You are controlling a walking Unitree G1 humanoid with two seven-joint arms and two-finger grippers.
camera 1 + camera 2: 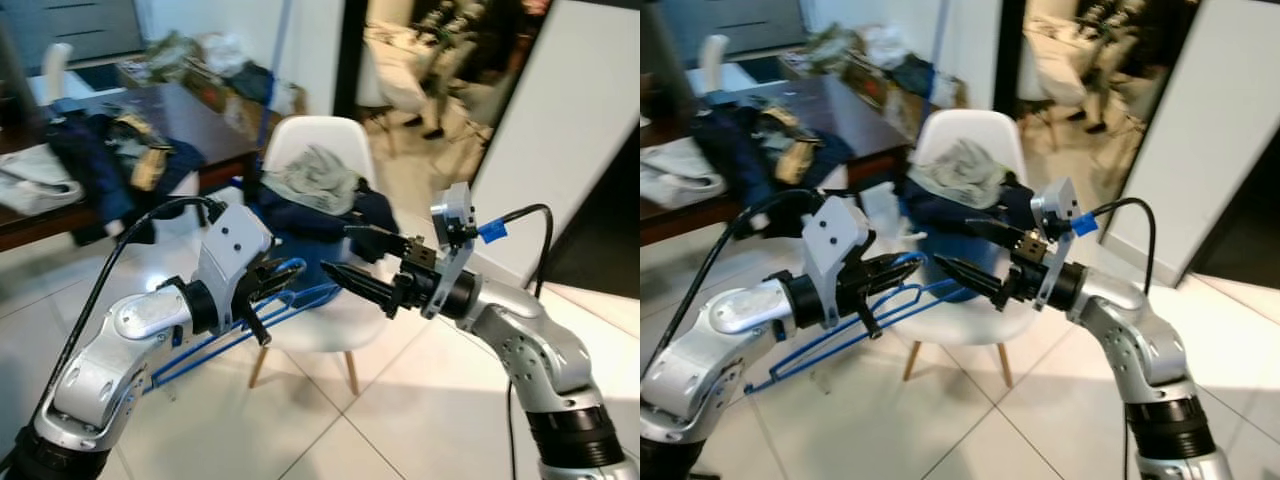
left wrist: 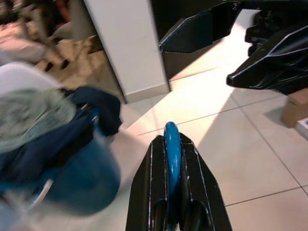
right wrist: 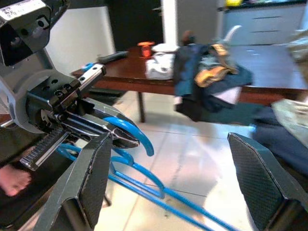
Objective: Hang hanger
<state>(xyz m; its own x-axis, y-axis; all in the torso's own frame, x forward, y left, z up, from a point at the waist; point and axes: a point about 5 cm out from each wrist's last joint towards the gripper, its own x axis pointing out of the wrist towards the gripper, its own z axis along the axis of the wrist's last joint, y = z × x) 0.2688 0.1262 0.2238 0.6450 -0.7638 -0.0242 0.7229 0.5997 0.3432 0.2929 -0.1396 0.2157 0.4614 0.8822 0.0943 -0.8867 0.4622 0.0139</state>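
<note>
Above a white tiled floor [image 1: 420, 400], the robot's left end effector [image 1: 272, 283] has its two black fingers pressed together on a single blue hanger, gripping it at the hook end, while the hanger body trails back and down beneath the left arm. In the left wrist view the blue hook [image 2: 172, 159] stands pinched between the two fingers [image 2: 147, 192]. The right end effector [image 1: 360, 258] hovers facing it, just beside the hanger's hook, with its fingers spread apart and nothing between them; the right wrist view looks between its two textured pads [image 3: 91, 183] at the hanger and the left end effector beyond. Just behind both end effectors stands a white moulded chair [image 1: 320, 140] heaped with a dark blue garment [image 1: 310, 220] and a pale grey-green cloth [image 1: 315, 180]. To the chair's left, a dark wooden table [image 1: 190, 115] carries more crumpled clothing [image 1: 110, 150].
</note>
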